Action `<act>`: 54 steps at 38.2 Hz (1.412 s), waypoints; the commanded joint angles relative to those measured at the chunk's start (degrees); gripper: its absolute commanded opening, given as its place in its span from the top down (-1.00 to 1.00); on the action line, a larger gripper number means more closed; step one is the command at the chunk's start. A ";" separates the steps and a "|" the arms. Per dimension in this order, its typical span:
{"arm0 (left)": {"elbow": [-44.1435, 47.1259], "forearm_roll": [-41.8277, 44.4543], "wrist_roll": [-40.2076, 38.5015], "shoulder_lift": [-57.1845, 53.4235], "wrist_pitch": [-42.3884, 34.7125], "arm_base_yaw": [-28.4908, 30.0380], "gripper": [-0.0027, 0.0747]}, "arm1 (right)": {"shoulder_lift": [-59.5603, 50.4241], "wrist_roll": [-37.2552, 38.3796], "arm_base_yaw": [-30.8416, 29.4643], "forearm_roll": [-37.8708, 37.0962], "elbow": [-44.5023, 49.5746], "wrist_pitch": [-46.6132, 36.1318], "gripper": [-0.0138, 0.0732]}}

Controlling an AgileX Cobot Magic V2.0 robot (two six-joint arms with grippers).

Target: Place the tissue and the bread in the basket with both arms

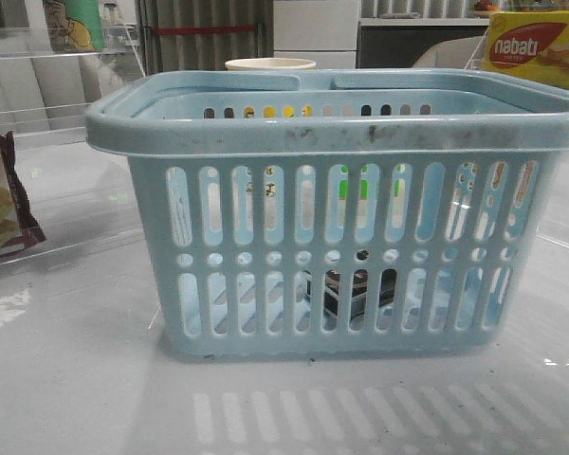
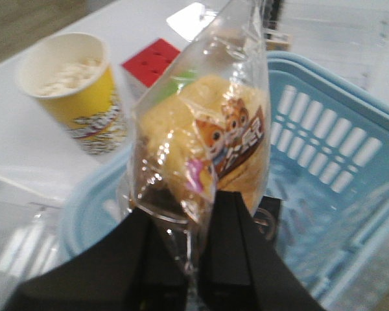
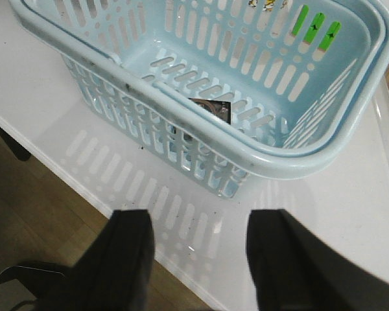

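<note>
Gripping the bread by its plastic edge, the left hand holds it above the basket, ready to drop. The right hand, fingers apart and empty, hangs over the tabletop outside the rim. The tissue lies on the basket floor, with room beside it.

A dark tissue pack lies inside the light-blue basket.
</note>
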 commanded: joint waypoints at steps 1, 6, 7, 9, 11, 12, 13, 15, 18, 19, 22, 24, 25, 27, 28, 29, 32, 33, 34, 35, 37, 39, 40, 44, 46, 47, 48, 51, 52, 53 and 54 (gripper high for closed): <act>1.25 0.31 0.00 -1.06 -5.38 -5.05 0.70 | -0.18 0.08 -0.04 -1.58 -1.42 -3.56 -0.34; 3.64 1.08 0.00 1.48 -6.80 -7.31 0.70 | -0.18 0.08 -0.04 -1.58 -1.42 -3.56 -0.34; 3.78 1.19 0.00 2.15 -7.06 -7.20 0.70 | -0.18 0.08 -0.04 -1.58 -1.42 -3.56 -0.34; 3.81 1.85 0.00 3.32 -7.34 -6.78 0.70 | -0.18 0.08 -0.04 -1.58 -1.42 -3.56 -0.34; 3.81 1.97 -0.11 4.24 -8.50 -5.99 0.70 | -0.18 0.08 -0.04 -1.58 -1.42 -3.56 -0.34; 3.81 1.97 -0.23 4.56 -9.40 -5.51 0.70 | -0.18 0.08 -0.04 -1.58 -1.42 -3.56 -0.34; 3.81 1.97 -0.49 5.05 -10.01 -5.12 0.70 | -0.18 0.08 -0.04 -1.58 -1.42 -3.56 -0.34; 3.81 1.97 -1.15 5.55 -11.32 -4.08 0.70 | -0.18 0.08 -0.04 -1.58 -1.42 -3.56 -0.34; 3.81 1.46 -2.86 6.51 -12.25 -2.40 0.69 | -0.18 0.08 -0.04 -1.58 -1.42 -3.56 -0.34; 3.81 1.27 -3.13 6.82 -12.28 -1.79 0.67 | -0.18 0.08 -0.04 -1.58 -1.42 -3.56 -0.34; 3.81 -0.42 -3.14 7.16 -11.80 -0.49 0.53 | -0.18 0.08 -0.04 -1.58 -1.42 -3.56 -0.34; 3.81 -1.32 -3.14 7.16 -11.19 0.07 0.32 | -0.18 0.08 -0.04 -1.58 -1.42 -3.56 -0.34; 3.81 -1.93 -3.14 7.16 -10.95 -1.12 0.23 | -0.18 0.08 -0.04 -1.58 -1.42 -3.56 -0.34; 3.81 -1.93 -3.14 7.16 -10.82 -1.12 -0.01 | -0.18 0.08 -0.04 -1.58 -1.42 -3.56 -0.34; 3.81 -1.93 -3.14 7.16 -10.82 -1.12 -0.11 | -0.18 0.08 -0.04 -1.58 -1.42 -3.56 -0.34; 3.81 -1.93 -3.14 7.16 -10.82 -1.12 -0.22 | -0.18 0.08 -0.04 -1.58 -1.42 -3.56 -0.34; 3.46 -1.93 -3.14 7.06 -9.28 -1.37 -0.40 | -0.18 0.08 -0.04 -1.58 -1.42 -3.56 -0.34; 3.32 -1.93 -3.14 6.89 -8.43 -1.51 -0.42 | -0.18 0.08 -0.04 -1.58 -1.42 -3.56 -0.34; 3.32 -1.93 -3.14 6.66 -7.86 -1.65 -0.44 | -0.18 0.08 -0.04 -1.58 -1.42 -3.56 -0.34; 3.32 -1.93 -3.14 6.27 -7.04 -1.65 -0.44 | -0.18 0.08 -0.04 -1.58 -1.42 -3.56 -0.34; 3.42 -1.93 -3.14 5.45 -5.48 -1.65 -0.44 | -0.18 0.08 -0.04 -1.58 -1.42 -3.56 -0.34; 3.64 -1.93 -3.14 4.33 -3.14 -1.65 -0.44 | -0.18 0.08 -0.04 -1.58 -1.42 -3.56 -0.34; 3.78 -1.93 -3.14 3.67 -2.17 -1.65 -0.44 | -0.18 0.08 -0.04 -1.58 -1.42 -3.56 -0.34; 5.30 -1.93 -3.14 0.25 0.57 -1.65 -0.44 | -0.18 0.08 -0.04 -1.58 -1.42 -3.56 -0.34; 6.65 -1.93 -3.14 -2.05 0.74 -1.65 -0.44 | -0.18 0.08 -0.04 -1.58 -1.42 -3.56 -0.34; 8.10 -1.93 -3.22 -3.61 0.63 -1.65 -0.44 | -0.18 0.08 -0.04 -1.58 -1.42 -3.56 -0.34; 9.06 -1.93 -3.27 -4.85 0.63 -1.65 -0.44 | -0.18 0.08 -0.04 -1.58 -1.42 -3.56 -0.34; 13.12 -1.93 -4.68 -9.93 0.73 -1.65 -0.44 | -0.18 0.08 -0.04 -1.58 -1.42 -3.61 -0.34; 14.81 -1.93 -4.65 -12.02 0.73 -1.65 -0.44 | -0.18 0.08 -0.04 -1.58 -1.42 -3.61 -0.34; 16.52 -1.93 -4.75 -14.24 0.73 -1.65 -0.44 | -0.18 0.08 -0.04 -1.58 -1.42 -3.61 -0.34; 17.85 -1.93 -4.96 -16.55 0.73 -1.65 -0.44 | -0.18 0.08 -0.04 -1.58 -1.42 -3.61 -0.34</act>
